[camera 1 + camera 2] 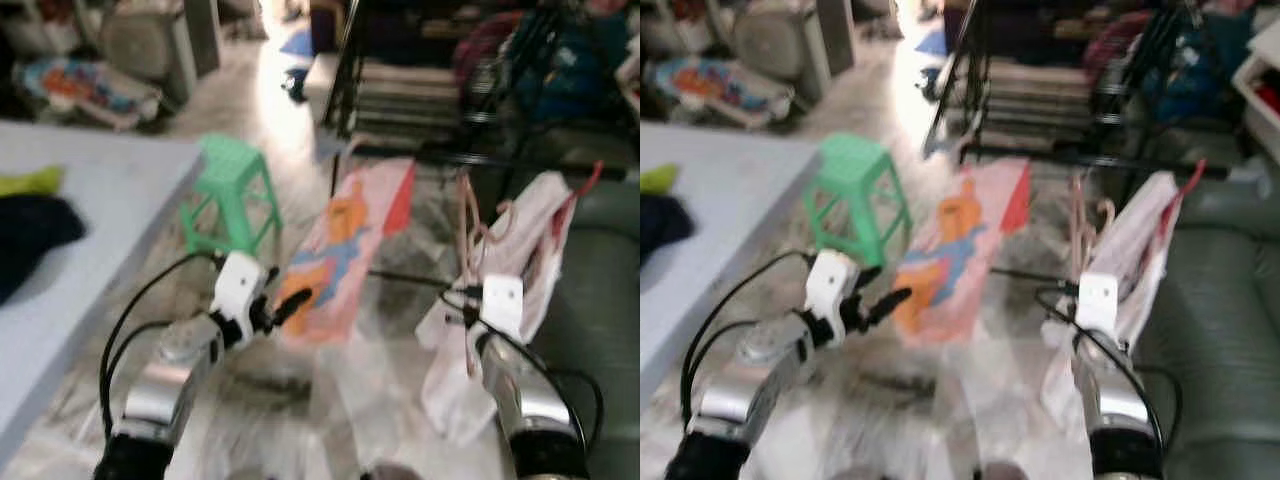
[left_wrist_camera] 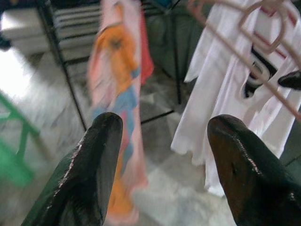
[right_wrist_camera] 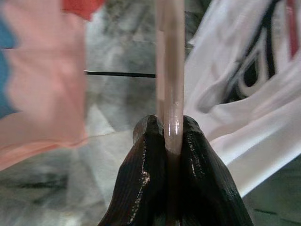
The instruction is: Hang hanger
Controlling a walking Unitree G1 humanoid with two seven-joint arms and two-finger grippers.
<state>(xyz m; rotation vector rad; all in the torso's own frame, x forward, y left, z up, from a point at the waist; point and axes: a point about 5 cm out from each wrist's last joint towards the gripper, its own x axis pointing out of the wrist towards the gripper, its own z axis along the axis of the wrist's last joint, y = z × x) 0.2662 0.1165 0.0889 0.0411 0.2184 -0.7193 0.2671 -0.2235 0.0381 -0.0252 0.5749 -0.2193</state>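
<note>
Rack (image 1: 480,158): dark rail w/ pink-orange cloth (image 1: 345,250) draped; you're facing it, hanger not on it yet.
White garment (image 1: 520,270): near the rack's right end; blurry, prob. on a separate red hanger.
Hanger (image 3: 170,66): pink, held upright below the rail.
Right gripper (image 3: 170,141): fingers pinched tight on hanger bar.
Left gripper (image 2: 164,160): fingers spread, nothing between.
Left to do: lift, hook over rail, let go.

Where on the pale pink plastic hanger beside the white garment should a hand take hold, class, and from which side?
Grip a bare straight bar of the pale pink plastic hanger, approaching from below. It is thin enough for two fingers to pinch, and coming from underneath leaves the hook at the top free for the black drying rack. The right hand already pinches it like this; the white garment hangs alongside.
</note>
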